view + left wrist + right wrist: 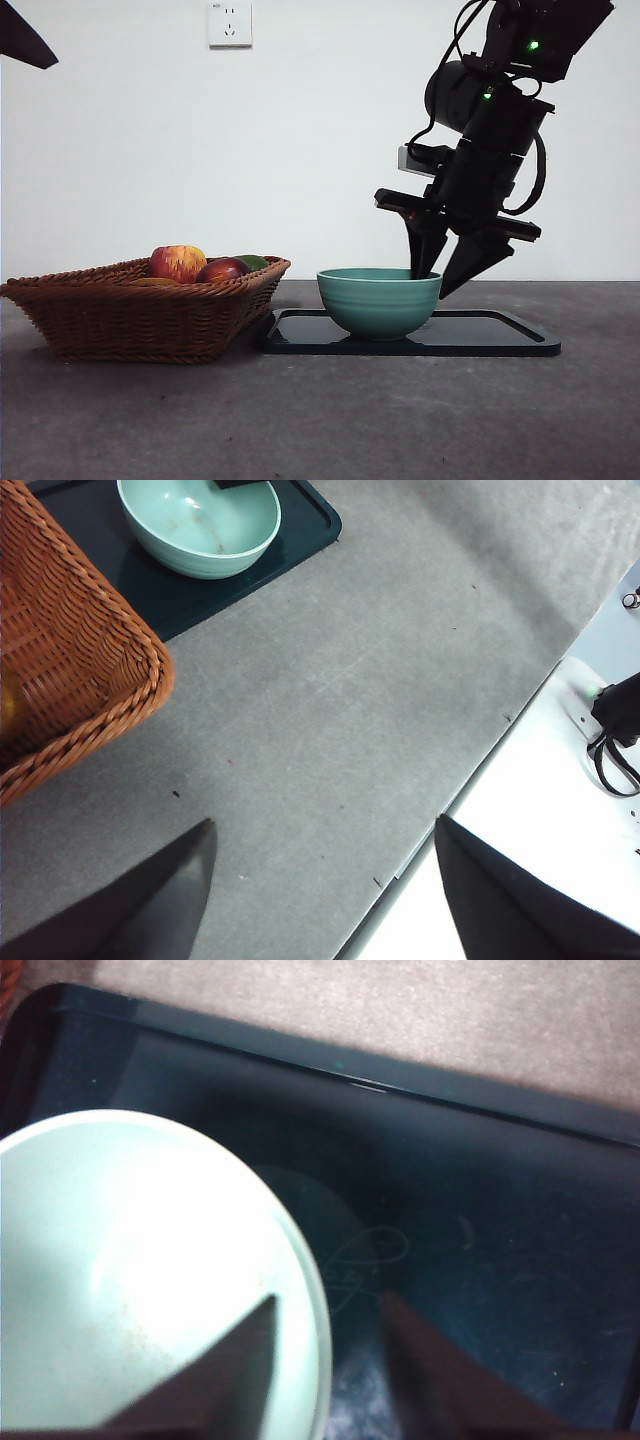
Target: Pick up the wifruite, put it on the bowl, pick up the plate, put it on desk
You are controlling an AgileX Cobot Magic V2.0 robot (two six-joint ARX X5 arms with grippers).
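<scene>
Desk [330,420] bears bowl [379,300], right pincer [447,272] straddling its rim.

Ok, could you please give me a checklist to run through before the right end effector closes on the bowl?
1. Right end effector straddles the bowl rim, one jaw inside, one outside: ok.
2. Its jaws open: ok.
3. Brown fruit in bowl: not ok, it looks empty.
4. Bowl seated flat on the dark tray: ok.
5. Left end effector away from the bowl, over the desk: ok.
6. Brown fruit in the basket: cannot tell.
</scene>
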